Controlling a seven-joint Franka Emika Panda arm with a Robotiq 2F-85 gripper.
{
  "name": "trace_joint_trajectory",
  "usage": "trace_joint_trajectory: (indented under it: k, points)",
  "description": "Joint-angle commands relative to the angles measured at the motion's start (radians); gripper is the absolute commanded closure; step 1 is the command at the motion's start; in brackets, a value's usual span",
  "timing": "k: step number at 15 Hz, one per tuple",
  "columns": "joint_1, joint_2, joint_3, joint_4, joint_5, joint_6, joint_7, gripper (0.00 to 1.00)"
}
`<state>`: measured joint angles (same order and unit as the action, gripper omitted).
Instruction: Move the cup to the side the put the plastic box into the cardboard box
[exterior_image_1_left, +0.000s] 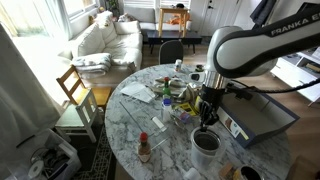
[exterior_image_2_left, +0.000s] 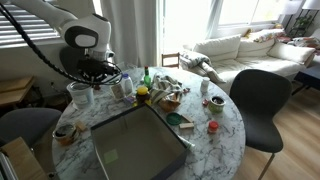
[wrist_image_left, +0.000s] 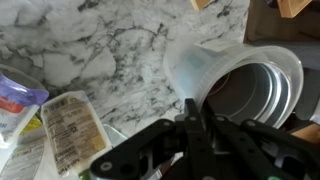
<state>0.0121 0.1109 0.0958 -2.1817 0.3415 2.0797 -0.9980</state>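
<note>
The arm (exterior_image_1_left: 245, 45) is a chain of smooth, rounded white shells, glossy on their upper curves, with black bands at the joints. In an exterior view, dark capital lettering (exterior_image_1_left: 298, 28) reading "FRANKA E" runs along the uppermost link. Both exterior views show thin black cables (exterior_image_2_left: 62, 62) looping loosely beside the wrist. A round dark cap (exterior_image_2_left: 82, 39) closes one white joint housing. The gripper (wrist_image_left: 197, 115) is matte black throughout, with slim fingers (wrist_image_left: 188, 125) carried on angular, hinged link bars that are blurred in the wrist view.
</note>
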Motion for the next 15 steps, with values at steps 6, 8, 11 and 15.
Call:
trace_joint_trajectory:
  k: [6,8,11,15]
  points:
    - [0.005,-0.010,-0.011,-0.145,-0.019,0.199,0.093,0.68]
    - [0.005,-0.028,-0.007,-0.152,-0.005,0.214,0.118,0.60]
    - [0.014,-0.079,-0.005,-0.153,-0.016,0.238,0.196,0.38]
    - [0.036,-0.101,0.002,-0.099,-0.017,0.319,0.370,0.08]
